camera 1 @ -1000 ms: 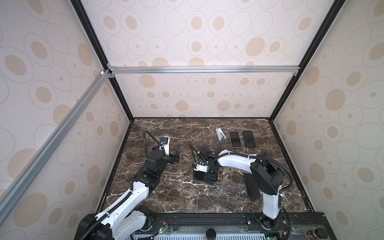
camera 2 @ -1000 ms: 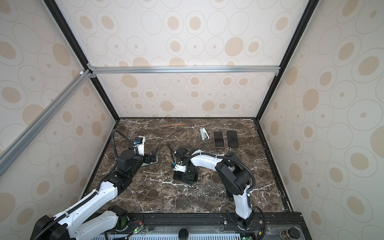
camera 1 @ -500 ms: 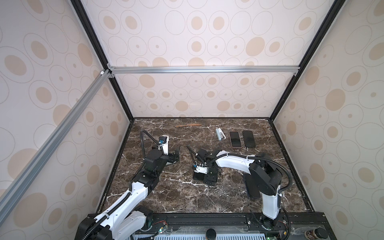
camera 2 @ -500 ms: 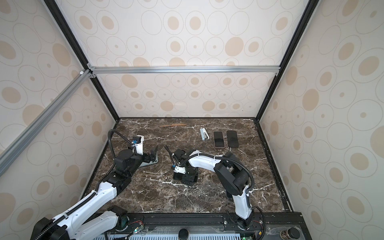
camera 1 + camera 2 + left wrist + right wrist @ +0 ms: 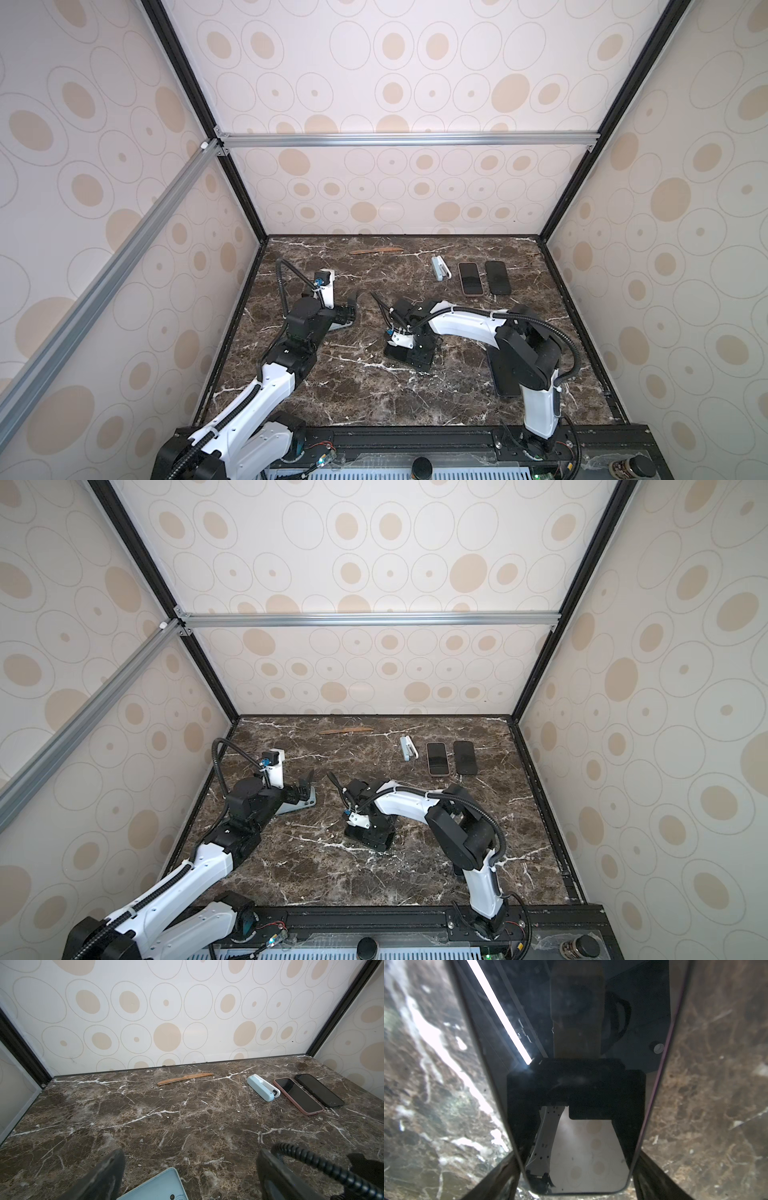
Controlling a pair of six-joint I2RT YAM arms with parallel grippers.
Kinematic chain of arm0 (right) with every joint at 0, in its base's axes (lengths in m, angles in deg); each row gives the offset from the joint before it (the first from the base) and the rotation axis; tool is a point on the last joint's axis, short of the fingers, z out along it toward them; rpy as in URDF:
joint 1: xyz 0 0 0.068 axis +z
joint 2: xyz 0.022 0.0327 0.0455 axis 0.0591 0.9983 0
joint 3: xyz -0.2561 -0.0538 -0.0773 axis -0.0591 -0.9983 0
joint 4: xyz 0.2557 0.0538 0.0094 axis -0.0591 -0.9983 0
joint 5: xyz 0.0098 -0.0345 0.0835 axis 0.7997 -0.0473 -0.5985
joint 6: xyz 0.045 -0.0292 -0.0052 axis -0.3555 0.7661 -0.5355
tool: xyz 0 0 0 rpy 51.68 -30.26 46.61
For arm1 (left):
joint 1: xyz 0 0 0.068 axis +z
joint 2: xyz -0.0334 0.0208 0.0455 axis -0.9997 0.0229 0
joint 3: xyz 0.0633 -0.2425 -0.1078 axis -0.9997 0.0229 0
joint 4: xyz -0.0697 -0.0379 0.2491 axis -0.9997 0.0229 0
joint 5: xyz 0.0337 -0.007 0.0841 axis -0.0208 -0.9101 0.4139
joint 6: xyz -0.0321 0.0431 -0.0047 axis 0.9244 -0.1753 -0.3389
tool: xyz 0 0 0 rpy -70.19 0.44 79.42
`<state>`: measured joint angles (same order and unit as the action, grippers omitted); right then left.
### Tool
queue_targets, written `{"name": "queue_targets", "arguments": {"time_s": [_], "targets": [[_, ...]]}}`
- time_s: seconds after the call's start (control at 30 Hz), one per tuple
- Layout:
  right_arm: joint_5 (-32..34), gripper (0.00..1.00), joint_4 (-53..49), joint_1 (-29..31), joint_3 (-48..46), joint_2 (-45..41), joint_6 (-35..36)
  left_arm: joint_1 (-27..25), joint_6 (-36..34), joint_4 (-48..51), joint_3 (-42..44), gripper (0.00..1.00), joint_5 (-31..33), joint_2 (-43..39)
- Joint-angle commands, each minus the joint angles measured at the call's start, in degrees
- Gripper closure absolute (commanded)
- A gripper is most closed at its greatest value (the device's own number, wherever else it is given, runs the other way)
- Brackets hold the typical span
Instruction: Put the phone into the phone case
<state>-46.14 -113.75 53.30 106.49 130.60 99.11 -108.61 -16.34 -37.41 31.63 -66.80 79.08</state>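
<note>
While I watch from my station, the dark marble tabletop (image 5: 332, 399) fills the cell floor. My right end effector (image 5: 576, 1178) points straight down at mid-tabletop, its fingers (image 5: 496, 1180) straddling the phone (image 5: 571, 1088), which lies flat with its glossy screen up. Each finger sits right at a long edge, and I cannot tell whether they pinch it. My left end effector (image 5: 303, 788) hangs spread wide and empty over the light blue phone case (image 5: 158, 1186), lying flat left of centre, a short way to the left of the phone. Along the back lie a pink-cased handset (image 5: 298, 1096), a black handset (image 5: 319, 1089), a pale blue gadget (image 5: 261, 1087) and a wooden knife (image 5: 185, 1079).
</note>
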Motion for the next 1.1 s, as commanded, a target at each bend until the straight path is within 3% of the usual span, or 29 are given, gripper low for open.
{"name": "queue_targets", "arguments": {"time_s": [0.0,0.5,0.77,1.07], "targets": [[4.51,0.19,3.02,-0.26,0.15,3.31,-2.62,0.96,0.49,-1.26,-2.47,0.02,-0.55,0.25],[4.04,0.31,4.34,-6.95,8.31,8.54,-15.23,2.04,1.20,-1.32,-2.20,0.02,-0.39,0.08],[5.09,0.32,1.01,-12.94,21.86,17.73,-26.53,2.00,2.33,-0.83,-2.38,0.02,-0.11,-0.38],[6.39,0.28,-7.76,-16.57,44.78,31.61,-34.86,2.09,2.48,-0.03,-2.66,0.03,0.32,-1.26]]}}
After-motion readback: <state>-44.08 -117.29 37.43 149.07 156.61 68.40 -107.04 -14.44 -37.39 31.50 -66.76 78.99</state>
